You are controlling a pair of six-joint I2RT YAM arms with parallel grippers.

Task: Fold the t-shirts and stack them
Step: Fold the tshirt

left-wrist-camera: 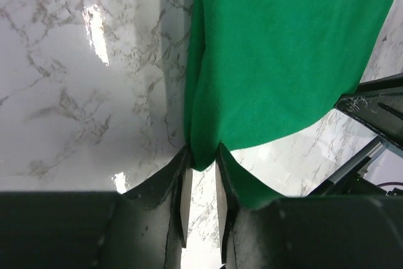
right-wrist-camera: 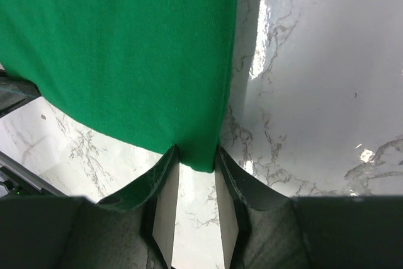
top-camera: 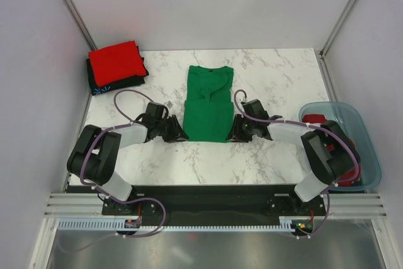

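A bright green t-shirt [top-camera: 208, 102] lies folded into a long strip in the middle of the table, collar at the far end. My left gripper [top-camera: 181, 135] is at its near left corner, and in the left wrist view the jaws [left-wrist-camera: 203, 155] pinch that corner of the green cloth [left-wrist-camera: 283, 61]. My right gripper [top-camera: 232, 135] is at the near right corner, jaws [right-wrist-camera: 195, 155] closing on the green hem [right-wrist-camera: 126, 48]. A folded red t-shirt [top-camera: 113, 60] lies on a black one [top-camera: 102, 86] at the far left.
A translucent blue tub [top-camera: 373, 159] stands off the table's right edge with red cloth [top-camera: 315, 118] inside. The marble table [top-camera: 277, 80] has white walls behind and beside it. The right arm's cable [top-camera: 242, 106] loops over the shirt's right side.
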